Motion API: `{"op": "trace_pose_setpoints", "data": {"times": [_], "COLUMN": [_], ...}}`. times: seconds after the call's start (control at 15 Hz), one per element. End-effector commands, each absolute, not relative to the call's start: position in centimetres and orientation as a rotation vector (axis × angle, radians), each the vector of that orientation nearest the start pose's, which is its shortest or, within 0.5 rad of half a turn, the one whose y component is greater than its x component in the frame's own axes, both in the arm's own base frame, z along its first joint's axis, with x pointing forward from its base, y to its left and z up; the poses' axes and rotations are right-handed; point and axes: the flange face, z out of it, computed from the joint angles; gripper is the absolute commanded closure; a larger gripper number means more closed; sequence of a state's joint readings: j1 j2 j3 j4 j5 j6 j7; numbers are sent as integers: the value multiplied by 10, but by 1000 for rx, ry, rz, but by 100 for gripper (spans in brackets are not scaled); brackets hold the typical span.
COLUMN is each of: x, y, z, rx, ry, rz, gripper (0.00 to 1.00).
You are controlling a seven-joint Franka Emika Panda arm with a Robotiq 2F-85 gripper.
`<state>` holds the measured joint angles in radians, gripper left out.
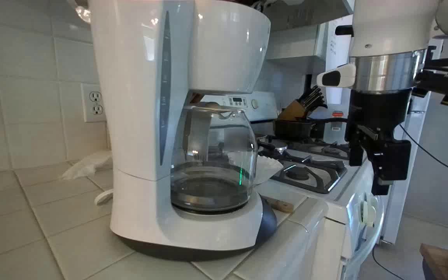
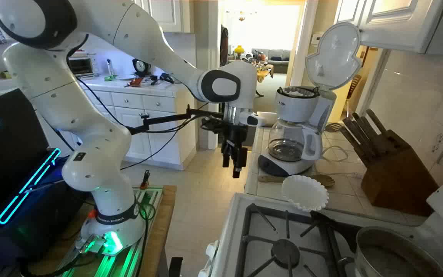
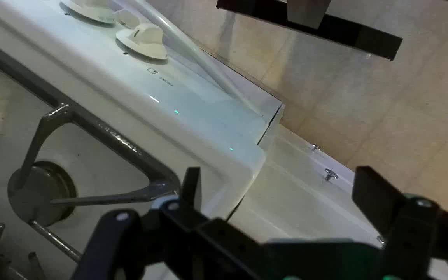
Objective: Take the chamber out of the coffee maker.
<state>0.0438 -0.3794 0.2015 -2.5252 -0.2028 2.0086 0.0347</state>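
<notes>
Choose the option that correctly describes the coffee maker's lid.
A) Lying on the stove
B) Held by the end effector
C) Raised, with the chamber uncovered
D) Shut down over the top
C, because in an exterior view the lid stands up from the coffee maker, leaving the chamber in plain sight at the top.

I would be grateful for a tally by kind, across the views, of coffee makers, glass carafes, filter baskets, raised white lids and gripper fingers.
Coffee makers: 1
Glass carafes: 1
Filter baskets: 1
Raised white lids: 1
Gripper fingers: 2
Total: 6
</notes>
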Motion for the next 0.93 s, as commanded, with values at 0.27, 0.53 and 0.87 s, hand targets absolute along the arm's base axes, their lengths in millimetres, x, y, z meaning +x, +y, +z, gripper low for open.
{"op": "trace_pose_setpoints", "data": {"times": [0.27,0.53,0.87], "x": [391,394,403], "y": [85,87,125], "z": [399,400,461], "rx": [-3368,-3372,-3370], "ry": [-494,-393,-24], "rz": [194,154,9], "gripper": [0,0,0]}}
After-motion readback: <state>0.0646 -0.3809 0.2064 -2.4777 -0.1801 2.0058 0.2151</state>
